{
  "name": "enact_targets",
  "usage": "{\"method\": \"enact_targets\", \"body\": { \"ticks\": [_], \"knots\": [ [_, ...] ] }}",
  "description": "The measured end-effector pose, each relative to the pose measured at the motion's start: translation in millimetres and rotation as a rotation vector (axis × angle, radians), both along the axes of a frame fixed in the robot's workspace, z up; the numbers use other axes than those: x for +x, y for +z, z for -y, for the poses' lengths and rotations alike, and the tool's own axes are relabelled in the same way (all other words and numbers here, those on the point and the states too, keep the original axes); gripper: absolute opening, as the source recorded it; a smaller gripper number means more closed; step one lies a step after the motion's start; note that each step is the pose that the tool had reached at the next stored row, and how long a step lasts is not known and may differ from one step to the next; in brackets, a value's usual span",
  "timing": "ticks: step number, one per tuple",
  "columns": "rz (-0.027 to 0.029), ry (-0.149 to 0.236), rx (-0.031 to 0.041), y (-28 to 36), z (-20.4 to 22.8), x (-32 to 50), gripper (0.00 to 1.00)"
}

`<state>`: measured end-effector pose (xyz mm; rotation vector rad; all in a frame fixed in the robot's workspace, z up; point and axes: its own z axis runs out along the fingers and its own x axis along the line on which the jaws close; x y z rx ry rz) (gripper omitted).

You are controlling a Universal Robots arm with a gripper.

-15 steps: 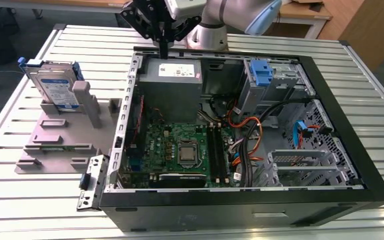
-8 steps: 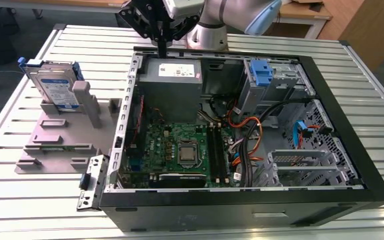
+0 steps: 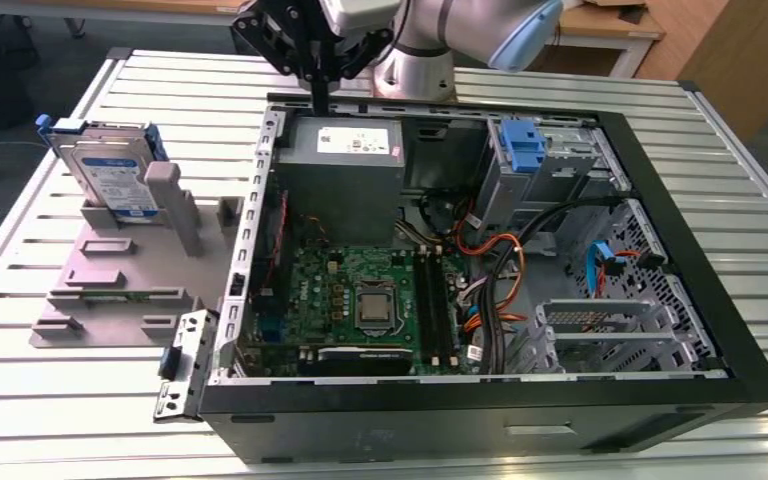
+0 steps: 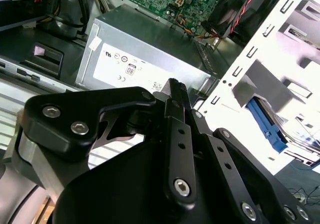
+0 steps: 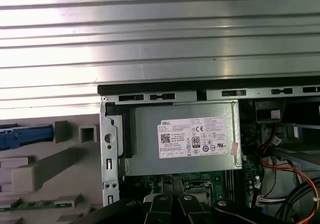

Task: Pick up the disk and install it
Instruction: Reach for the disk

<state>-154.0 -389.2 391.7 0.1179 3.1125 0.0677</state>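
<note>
The slatted table (image 3: 157, 90) is largely taken by the open computer case (image 3: 491, 425), with the power supply (image 3: 344, 142) at one end; on the exterior view's left of the case a grey holder (image 3: 104, 280) is set, where the disk (image 3: 107, 175) is stood upright in its blue carrier, untouched and well apart from the gripper (image 3: 320, 106), which is held over the power supply, jaws drawn together and nothing gripped. With the jaws closed, the disk could be toppled rather than grasped; the case wall between could be struck on a low path.
</note>
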Motion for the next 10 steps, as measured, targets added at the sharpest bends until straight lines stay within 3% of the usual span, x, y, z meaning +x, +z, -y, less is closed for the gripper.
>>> {"method": "enact_targets", "body": {
  "ticks": [10],
  "knots": [
    [-0.0001,0.000,0.0000,-1.1,-3.3,-7.3,0.11]
  ]
}}
